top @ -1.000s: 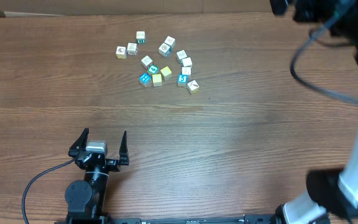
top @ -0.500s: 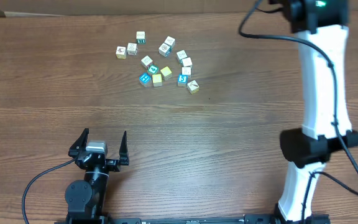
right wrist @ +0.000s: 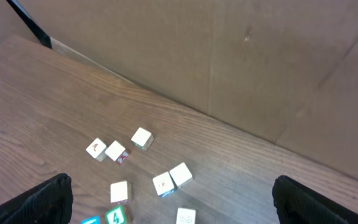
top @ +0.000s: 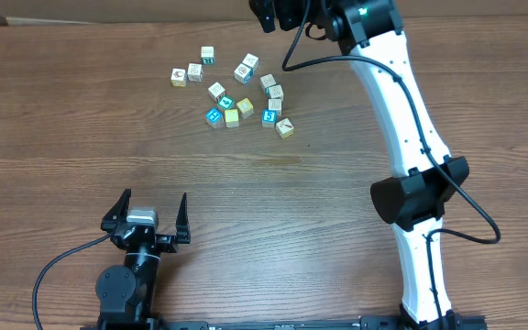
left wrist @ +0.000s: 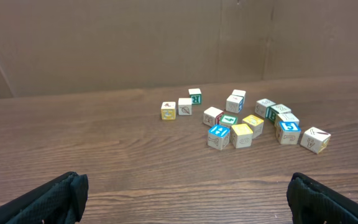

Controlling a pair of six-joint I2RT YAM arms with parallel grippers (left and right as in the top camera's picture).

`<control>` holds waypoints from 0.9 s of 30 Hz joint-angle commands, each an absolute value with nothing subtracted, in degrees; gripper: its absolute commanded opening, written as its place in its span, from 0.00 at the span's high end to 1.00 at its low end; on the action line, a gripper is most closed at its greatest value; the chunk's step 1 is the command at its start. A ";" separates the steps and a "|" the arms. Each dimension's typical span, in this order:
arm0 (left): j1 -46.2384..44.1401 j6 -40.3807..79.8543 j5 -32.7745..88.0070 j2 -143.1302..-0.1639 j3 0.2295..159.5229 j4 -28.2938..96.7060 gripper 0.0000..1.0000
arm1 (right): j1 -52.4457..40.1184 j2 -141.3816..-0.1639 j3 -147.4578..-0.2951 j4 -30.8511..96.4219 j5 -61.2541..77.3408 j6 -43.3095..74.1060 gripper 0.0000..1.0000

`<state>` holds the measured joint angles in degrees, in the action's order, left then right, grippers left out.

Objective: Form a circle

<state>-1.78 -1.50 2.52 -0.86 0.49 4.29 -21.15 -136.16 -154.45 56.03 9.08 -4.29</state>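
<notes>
Several small toy cubes (top: 243, 72) lie in a loose scatter on the far half of the table; they form no circle. Most are whitish with pictures; a blue cube with a white H (top: 214, 115) and two yellow ones (top: 246, 105) sit at the near side. My left gripper (top: 145, 215) is held well above the table at the near edge, open and empty, with the scatter (left wrist: 218, 132) far ahead of it. My right gripper (top: 269, 14) hangs high over the back edge, open and empty. In its wrist view whitish cubes (right wrist: 163, 184) lie below, between its fingers (right wrist: 45, 202).
A brown cardboard wall (left wrist: 166, 43) stands along the back of the wooden table (top: 356, 183). The right arm's white links (top: 401, 101) stretch from the near right edge across to the back.
The right arm has swung from the far right leftward along the back edge, bringing its gripper above the cubes. The left gripper and the cubes have not moved.
</notes>
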 commanded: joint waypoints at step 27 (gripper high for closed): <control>-1.85 -2.20 2.35 -0.25 0.27 4.34 0.00 | -21.32 -136.55 -142.39 44.31 9.02 -4.43 0.49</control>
<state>-1.78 -1.52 2.52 -0.86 0.49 4.29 -21.15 -136.53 -145.32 45.21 8.82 -4.43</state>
